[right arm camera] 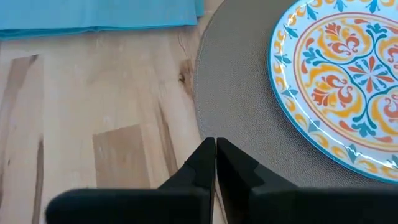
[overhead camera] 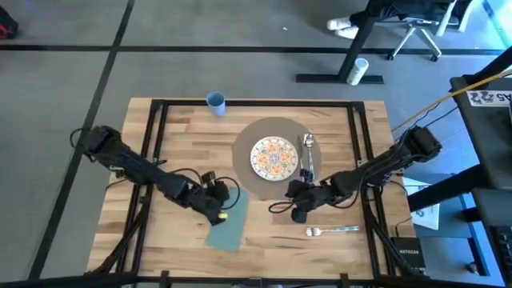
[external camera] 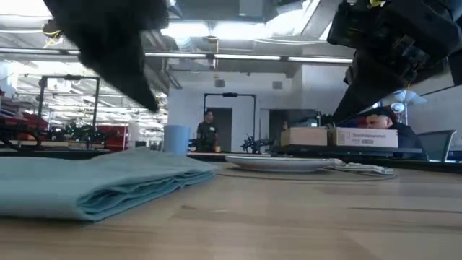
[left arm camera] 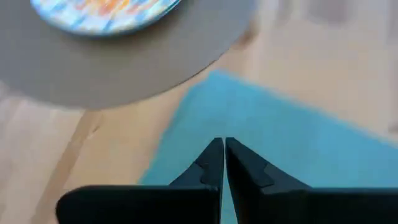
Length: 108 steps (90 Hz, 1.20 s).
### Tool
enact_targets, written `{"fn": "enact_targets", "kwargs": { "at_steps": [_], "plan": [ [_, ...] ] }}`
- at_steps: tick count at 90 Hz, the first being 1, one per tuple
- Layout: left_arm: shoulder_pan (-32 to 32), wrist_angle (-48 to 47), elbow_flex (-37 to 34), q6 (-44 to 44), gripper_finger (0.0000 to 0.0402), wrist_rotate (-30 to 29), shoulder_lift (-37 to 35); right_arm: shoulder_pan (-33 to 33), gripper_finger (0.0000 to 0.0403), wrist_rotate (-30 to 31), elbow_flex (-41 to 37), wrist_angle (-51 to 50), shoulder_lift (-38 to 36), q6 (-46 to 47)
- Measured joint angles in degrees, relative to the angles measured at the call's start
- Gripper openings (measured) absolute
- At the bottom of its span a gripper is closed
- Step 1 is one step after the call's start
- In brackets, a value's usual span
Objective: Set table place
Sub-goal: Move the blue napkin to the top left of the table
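The round grey-brown placemat lies on the table with the patterned plate on its middle and cutlery on its right part. A teal napkin lies flat on the table, near-left of the mat. My left gripper is shut and hovers above the napkin's end nearest the mat; the low view shows its tip clear of the cloth. My right gripper is shut above the mat's near edge, and holds nothing.
A fork lies on the table near the right front, in front of my right gripper. A blue cup stands at the far edge. The black frame runs along the table's sides. Bare wood shows to the left of the mat.
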Motion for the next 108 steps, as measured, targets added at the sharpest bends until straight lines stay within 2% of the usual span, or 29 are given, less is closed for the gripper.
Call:
{"fn": "enact_targets", "kwargs": {
  "at_steps": [13, 38, 63, 84, 108],
  "plan": [
    [-1.32, -0.7, 0.04, -2.34, 0.0, 2.01, 0.17, 0.0, 0.0, 0.0, 0.0, -0.07, 0.0, 0.0],
    [-1.39, 4.7, 0.04, -3.67, 0.0, 8.5, 8.8, 0.0, 0.0, 0.0, 0.0, -0.15, 0.0, 0.0],
    [-0.93, 4.96, 0.04, -4.97, 0.0, 8.69, 13.0, 0.0, 0.0, -0.02, 0.0, -0.13, 0.0, 0.0],
    [-0.88, -4.03, 0.12, -10.51, 0.0, 5.89, 12.76, 0.0, 0.0, -0.02, 0.0, -0.15, 0.0, 0.02],
    [0.8, -7.3, 0.12, -11.44, 0.0, 4.07, 12.72, 0.0, 0.0, -0.03, 0.0, -0.18, 0.0, 0.29]
  ]
}}
